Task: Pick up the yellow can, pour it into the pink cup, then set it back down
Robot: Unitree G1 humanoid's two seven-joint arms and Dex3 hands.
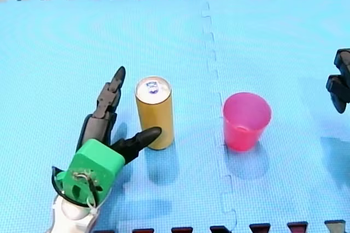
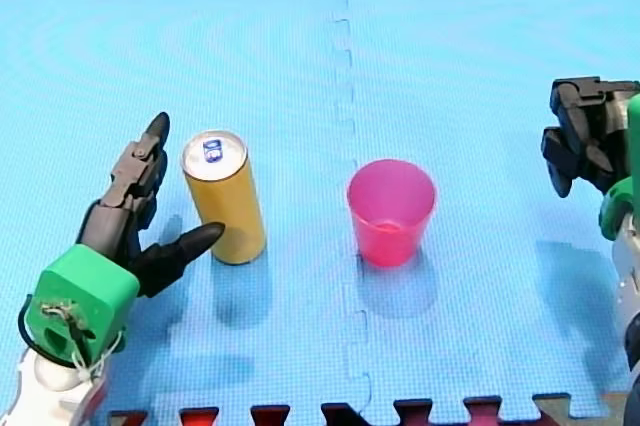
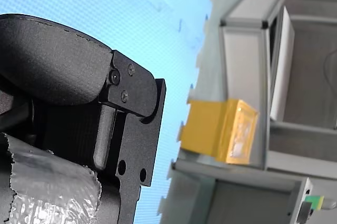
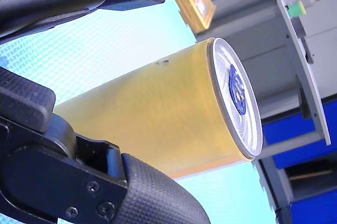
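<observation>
Yellow can stands upright on the blue foam mat, left of the pink cup and apart from it; the left hand brackets it with fingers wide, long ones stretched along its left side, thumb tip at its lower front, not closed; the right hand hangs at the mat's right edge, fingers curled on nothing.

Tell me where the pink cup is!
In the head views the pink cup stands upright on the blue mat beside its seam, between the yellow can by the left hand and the right hand at the right edge.
</observation>
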